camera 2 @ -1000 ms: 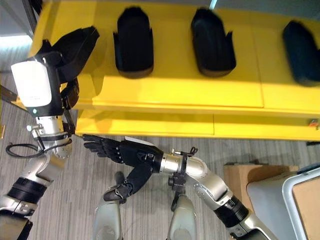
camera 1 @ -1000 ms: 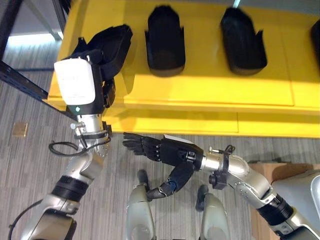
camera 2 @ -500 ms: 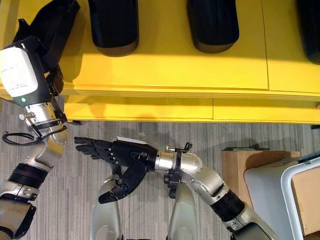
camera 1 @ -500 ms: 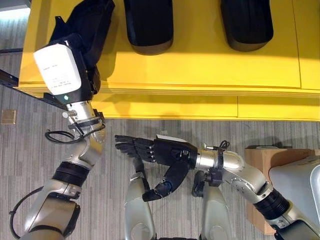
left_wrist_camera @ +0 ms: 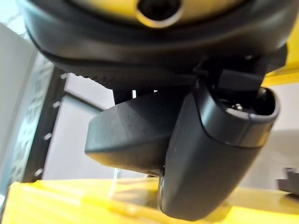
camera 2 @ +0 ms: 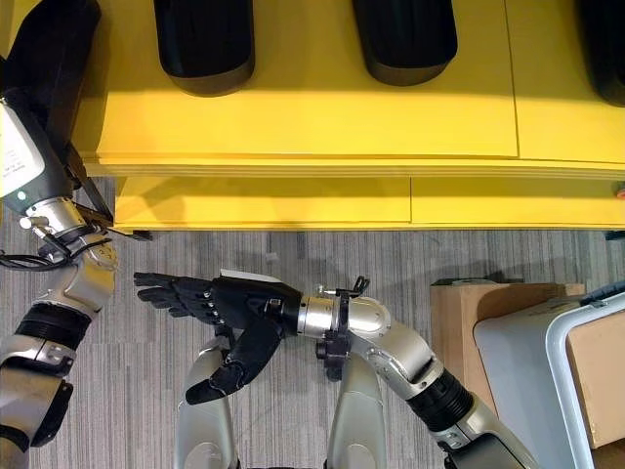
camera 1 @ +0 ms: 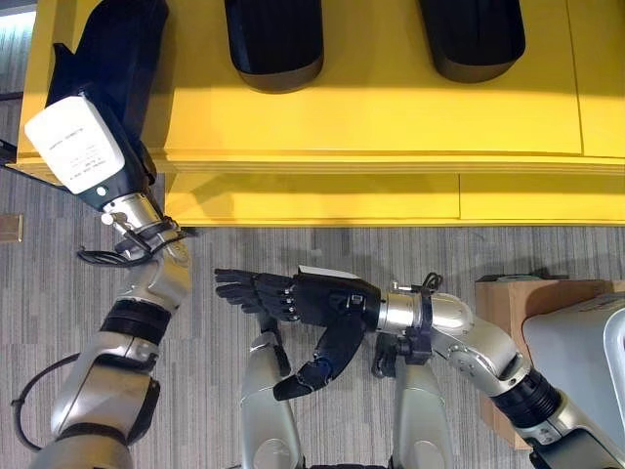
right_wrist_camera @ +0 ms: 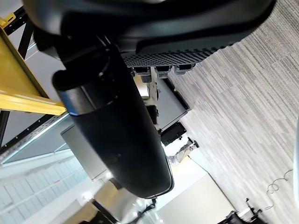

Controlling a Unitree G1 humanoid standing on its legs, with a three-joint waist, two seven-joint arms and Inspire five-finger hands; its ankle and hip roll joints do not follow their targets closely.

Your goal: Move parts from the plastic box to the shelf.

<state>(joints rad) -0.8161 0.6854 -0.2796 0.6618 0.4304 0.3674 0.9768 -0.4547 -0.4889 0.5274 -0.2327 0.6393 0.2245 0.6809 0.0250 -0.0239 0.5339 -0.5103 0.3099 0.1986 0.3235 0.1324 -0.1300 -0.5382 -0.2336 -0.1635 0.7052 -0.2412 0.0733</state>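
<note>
Fingers on my left hand (camera 1: 117, 147) are closed on the black part (camera 1: 112, 49) I'm bringing, which is sitting at the far left of the yellow shelf (camera 1: 391, 107), beside two parts (camera 1: 273, 39) already parked there. I'm judging this as the placing step; next comes letting go and backing off. My right hand (camera 1: 293, 293) is hovering flat over the grey striped floor (camera 1: 547, 249), fingers straight and together, holding nothing. Plastic box (camera 2: 576, 362) is waiting at my right.

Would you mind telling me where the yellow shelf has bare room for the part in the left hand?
The yellow shelf is bare along its front strip, before the two middle parts. Gaps between parts are narrower. The left hand already crowds the left end with its part.
</note>
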